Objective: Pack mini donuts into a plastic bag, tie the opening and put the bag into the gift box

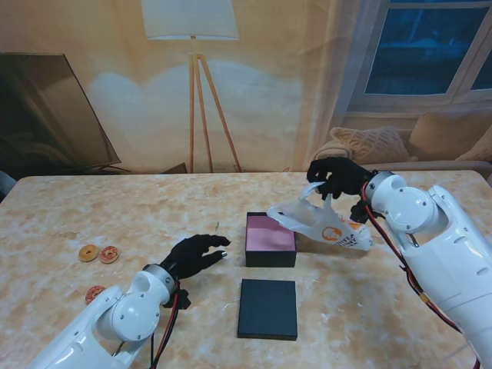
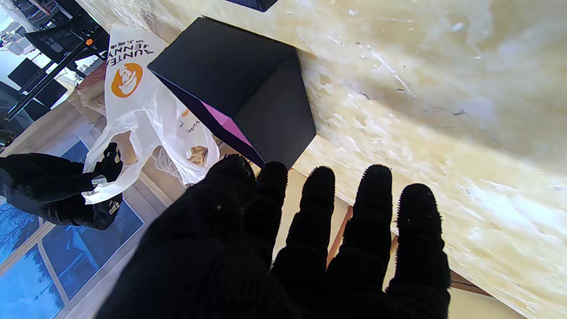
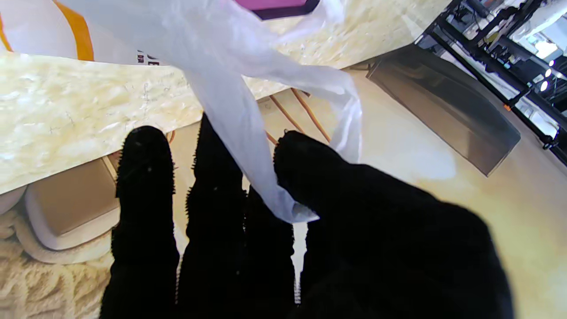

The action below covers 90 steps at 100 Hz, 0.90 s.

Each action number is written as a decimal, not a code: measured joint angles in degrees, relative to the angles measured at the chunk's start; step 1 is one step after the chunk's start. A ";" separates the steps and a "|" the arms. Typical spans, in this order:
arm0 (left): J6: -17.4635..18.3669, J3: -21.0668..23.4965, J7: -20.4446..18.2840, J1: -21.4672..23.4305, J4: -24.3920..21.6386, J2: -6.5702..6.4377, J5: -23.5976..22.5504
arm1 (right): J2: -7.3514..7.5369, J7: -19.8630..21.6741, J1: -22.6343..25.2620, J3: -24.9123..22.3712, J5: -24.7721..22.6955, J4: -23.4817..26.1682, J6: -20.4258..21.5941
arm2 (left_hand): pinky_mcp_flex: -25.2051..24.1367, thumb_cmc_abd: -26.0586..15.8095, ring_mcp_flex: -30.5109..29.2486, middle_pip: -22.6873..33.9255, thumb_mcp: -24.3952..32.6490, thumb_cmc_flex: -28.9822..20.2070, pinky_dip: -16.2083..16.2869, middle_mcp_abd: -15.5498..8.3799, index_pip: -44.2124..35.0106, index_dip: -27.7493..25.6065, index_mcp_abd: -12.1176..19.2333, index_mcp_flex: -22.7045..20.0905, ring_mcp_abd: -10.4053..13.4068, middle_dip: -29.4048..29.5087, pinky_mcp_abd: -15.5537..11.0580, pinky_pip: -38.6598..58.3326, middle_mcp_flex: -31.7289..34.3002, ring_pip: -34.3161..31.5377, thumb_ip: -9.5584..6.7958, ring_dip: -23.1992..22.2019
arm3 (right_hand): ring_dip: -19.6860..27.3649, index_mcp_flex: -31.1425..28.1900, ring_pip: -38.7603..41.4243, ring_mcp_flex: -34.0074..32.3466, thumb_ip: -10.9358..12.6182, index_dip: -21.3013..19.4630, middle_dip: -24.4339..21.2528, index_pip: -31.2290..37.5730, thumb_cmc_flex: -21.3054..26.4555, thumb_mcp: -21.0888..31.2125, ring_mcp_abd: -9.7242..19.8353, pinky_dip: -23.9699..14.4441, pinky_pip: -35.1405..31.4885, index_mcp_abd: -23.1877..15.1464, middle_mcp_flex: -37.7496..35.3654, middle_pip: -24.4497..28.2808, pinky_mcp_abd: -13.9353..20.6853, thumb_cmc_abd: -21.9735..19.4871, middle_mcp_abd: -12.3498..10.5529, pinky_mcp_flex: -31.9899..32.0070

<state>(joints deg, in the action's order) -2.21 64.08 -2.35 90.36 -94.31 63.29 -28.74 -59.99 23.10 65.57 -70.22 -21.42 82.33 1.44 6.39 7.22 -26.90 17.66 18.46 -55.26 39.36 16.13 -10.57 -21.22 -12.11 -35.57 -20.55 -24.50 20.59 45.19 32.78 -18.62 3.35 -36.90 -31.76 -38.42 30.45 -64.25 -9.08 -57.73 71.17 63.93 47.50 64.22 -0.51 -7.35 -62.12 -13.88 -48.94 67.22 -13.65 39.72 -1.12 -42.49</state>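
Nearest me, my left hand hovers with fingers spread wide beside the gift box, while my right hand should keep its pinch on the plastic bag handle, steady, lowering it into that box.

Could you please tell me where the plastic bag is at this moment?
In the stand's view the plastic bag hangs on the right, pinched by the right hand, beside the open gift box.

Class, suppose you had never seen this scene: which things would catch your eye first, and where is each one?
First, the white plastic bag with its orange logo, held up by its handle in the right hand just right of the open gift box with its pink lining. Next, the black lid lying flat nearer to me, and the empty left hand spread left of the box. Three mini donuts sit far left.
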 measured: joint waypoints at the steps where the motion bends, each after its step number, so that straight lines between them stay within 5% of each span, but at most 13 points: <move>1: -0.01 -0.01 -0.02 -0.01 0.00 0.00 0.01 | -0.04 -0.41 0.04 0.00 0.01 0.00 -0.03 | 0.00 0.00 0.00 0.00 0.00 0.00 0.00 0.00 0.00 0.00 0.00 0.00 0.00 0.00 0.00 0.00 0.00 0.00 0.00 0.00 | -0.34 0.00 0.33 -0.07 0.00 -0.48 0.07 0.41 0.18 0.13 0.37 0.16 -0.01 -0.28 0.00 0.10 0.08 0.08 0.00 -0.04; 14: -0.06 -0.16 -0.15 -0.09 0.03 -0.01 0.10 | -1.30 -9.70 0.75 0.27 2.16 0.00 -2.77 | 0.06 0.00 0.00 0.00 0.00 0.00 0.00 0.00 -0.01 -0.01 0.00 0.00 0.00 0.00 0.00 0.00 0.00 0.00 0.00 0.00 | -7.59 1.54 7.27 -0.07 0.00 -1.77 2.90 1.11 2.73 3.04 2.24 1.11 -0.45 -0.95 2.70 1.11 0.50 2.93 -0.15 -0.17; 18: -0.06 -0.17 -0.16 -0.10 0.03 -0.01 0.10 | -1.68 -9.79 0.77 0.27 2.29 0.00 -3.73 | 0.07 0.00 0.00 0.00 0.08 0.00 0.00 0.00 -0.02 -0.01 0.00 0.00 0.00 0.00 0.00 0.00 0.00 0.00 0.00 0.00 | -7.59 3.61 8.91 0.04 0.00 -0.51 1.98 -1.83 3.80 3.55 2.52 1.15 -0.45 1.07 6.58 -3.73 0.56 3.53 0.21 0.11; 25: -0.06 -0.17 -0.16 -0.10 0.04 -0.01 0.10 | -1.85 -6.74 0.68 0.28 1.63 0.00 -3.58 | 0.20 0.54 0.00 0.00 0.62 0.00 0.00 0.01 -0.02 -0.02 0.00 0.00 0.00 0.00 0.00 0.00 0.00 0.00 0.00 0.00 | -4.12 5.44 12.28 1.69 -0.86 5.20 -7.52 -9.30 4.50 3.89 3.21 5.32 -0.73 6.42 14.25 -15.52 1.82 3.96 7.53 1.68; 38: -0.06 -0.18 -0.23 -0.14 0.06 -0.01 0.10 | -1.43 -2.71 0.60 0.37 0.65 -0.05 -0.89 | 0.24 0.80 0.00 0.00 0.90 0.14 0.00 0.01 -0.12 -0.03 0.00 0.00 0.00 0.00 0.02 0.00 0.00 0.00 0.00 0.00 | 3.62 3.62 17.55 3.84 -1.46 19.13 -29.70 -27.74 4.83 3.95 3.68 7.87 -1.23 16.35 15.03 -29.58 3.80 4.22 16.00 2.26; 45: -0.06 -0.21 -0.31 -0.18 0.07 -0.01 0.10 | -0.92 -2.16 0.67 0.41 -0.33 -0.02 1.42 | 0.29 0.82 0.00 0.00 1.31 0.14 0.00 0.01 -0.19 -0.06 0.00 0.00 0.00 0.00 0.02 0.00 0.00 0.00 0.00 0.00 | 4.57 2.22 18.29 4.13 -1.48 22.74 -39.15 -32.70 4.83 3.95 3.75 8.09 -1.56 17.91 11.71 -34.40 4.36 4.22 17.25 2.17; 56: -0.05 -0.21 -0.44 -0.20 0.08 -0.03 0.09 | -0.34 -1.12 1.07 0.09 -2.23 1.09 2.00 | 0.34 1.43 0.00 0.00 1.41 0.24 0.00 0.01 -0.19 -0.11 0.00 0.00 0.00 0.00 0.02 0.30 0.00 0.00 0.00 0.00 | 4.64 2.62 19.09 4.40 -1.89 25.45 -47.00 -39.71 4.83 4.45 3.78 8.10 -3.32 19.48 8.32 -37.85 4.43 4.21 17.36 1.30; 71: 0.03 -0.16 -0.45 -0.18 0.07 -0.05 0.00 | 0.26 2.22 1.97 -0.83 -4.66 3.56 1.00 | 0.49 1.46 0.00 0.00 1.52 0.24 0.00 0.01 -0.20 -0.11 0.00 0.00 0.00 0.00 0.02 0.44 0.00 0.00 0.00 0.00 | 5.28 11.38 20.40 5.19 -1.86 29.61 -54.86 -49.69 4.22 5.07 4.31 8.10 -3.33 22.74 10.89 -43.04 4.43 3.35 25.15 0.38; 78: 0.08 -0.14 -0.46 -0.17 0.07 -0.06 -0.01 | 0.58 4.19 2.14 -1.17 -1.17 3.89 0.63 | 0.56 1.47 0.00 0.00 1.57 0.24 0.00 0.01 -0.20 -0.11 0.00 0.00 0.00 0.00 0.02 0.56 0.00 0.00 0.00 0.00 | 6.69 11.92 19.79 5.02 -1.86 30.60 -54.97 -52.20 4.22 4.25 4.67 8.10 -3.33 25.58 9.94 -41.91 4.52 3.30 24.68 -0.66; 90: 0.11 -0.14 -0.55 -0.17 0.06 -0.08 0.00 | 0.62 1.67 2.36 -0.86 -2.26 4.59 -2.97 | 0.57 1.49 0.00 0.00 2.19 1.29 0.00 0.01 -0.20 -0.11 0.00 0.01 -0.01 0.00 0.02 0.94 0.00 0.00 0.00 0.00 | 8.28 9.28 14.25 0.01 -2.02 30.61 -47.09 -53.41 4.22 1.21 5.29 7.88 -5.07 27.33 -0.70 -30.89 5.14 2.40 13.78 -4.13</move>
<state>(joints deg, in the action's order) -2.10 63.93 -2.90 90.19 -94.25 63.21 -28.74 -59.37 24.77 67.92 -71.08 -23.69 86.92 -1.53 6.96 8.71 -26.90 17.65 20.64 -53.98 39.36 16.14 -10.77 -21.33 -12.11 -35.57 -20.56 -24.50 20.61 46.13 32.78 -18.62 3.35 -36.90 -23.48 -29.14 44.70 -64.24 -11.10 -27.13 24.08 10.52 51.72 65.42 4.78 0.52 -67.19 13.45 -49.64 36.33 -8.51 42.12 12.66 -46.62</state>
